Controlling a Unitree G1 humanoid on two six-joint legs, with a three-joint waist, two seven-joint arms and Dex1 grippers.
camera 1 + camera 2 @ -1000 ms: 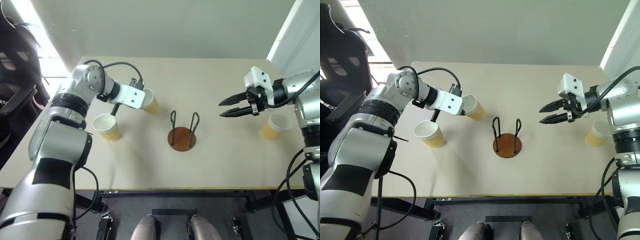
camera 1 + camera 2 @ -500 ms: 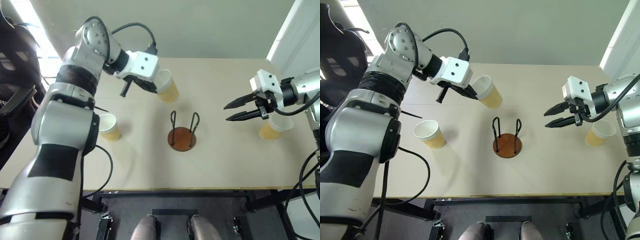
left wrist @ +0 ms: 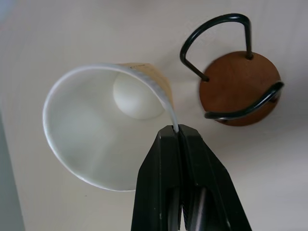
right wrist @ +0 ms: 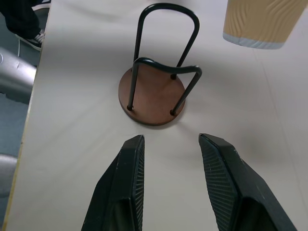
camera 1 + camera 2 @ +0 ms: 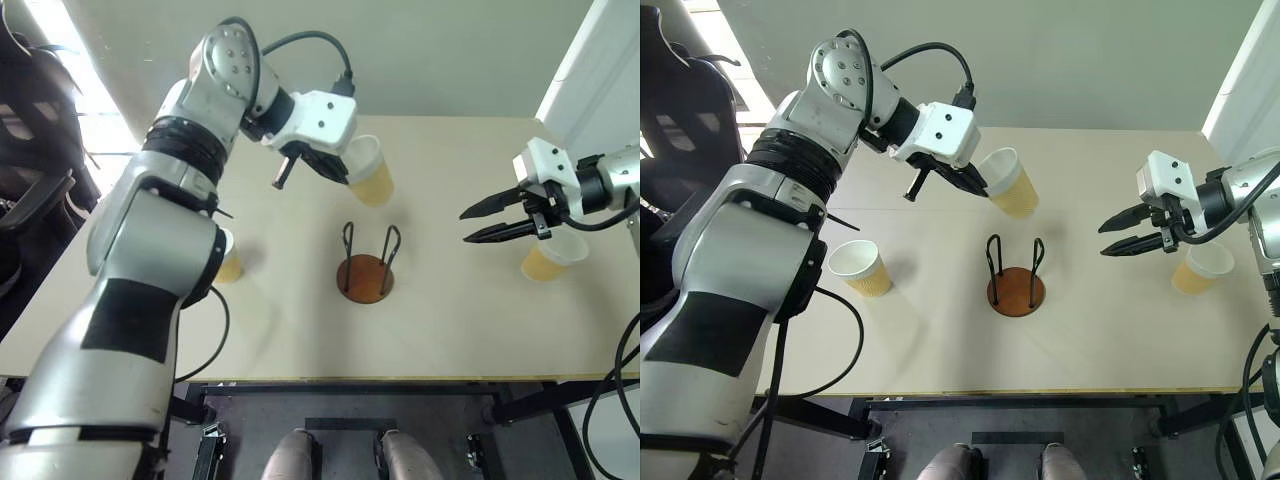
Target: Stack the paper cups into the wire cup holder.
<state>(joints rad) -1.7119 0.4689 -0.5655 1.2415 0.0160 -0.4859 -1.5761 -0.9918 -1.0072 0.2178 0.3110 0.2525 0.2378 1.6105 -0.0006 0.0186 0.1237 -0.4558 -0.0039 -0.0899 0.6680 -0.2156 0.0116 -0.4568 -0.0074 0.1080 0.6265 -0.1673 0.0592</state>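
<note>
- Left arm: raised and reaching across toward the middle of the scene, wrist bent so the gripper slants downward.
- Left gripper (image 5: 975,184): black fingers (image 3: 180,159) pressed together, pinching the rim of a paper cup (image 5: 1010,183) held in the air.
- Right arm: extended inward from the right side, forearm near level.
- Right gripper (image 5: 1110,241): fingers (image 4: 127,183) parted with a clear gap, holding nothing, pointing toward the centre and slightly down.

cups (image 5: 1012,184): white rim, yellow-orange | holder (image 5: 1016,279): red-brown base, blk wires | table (image 5: 940,340): beige
</note>
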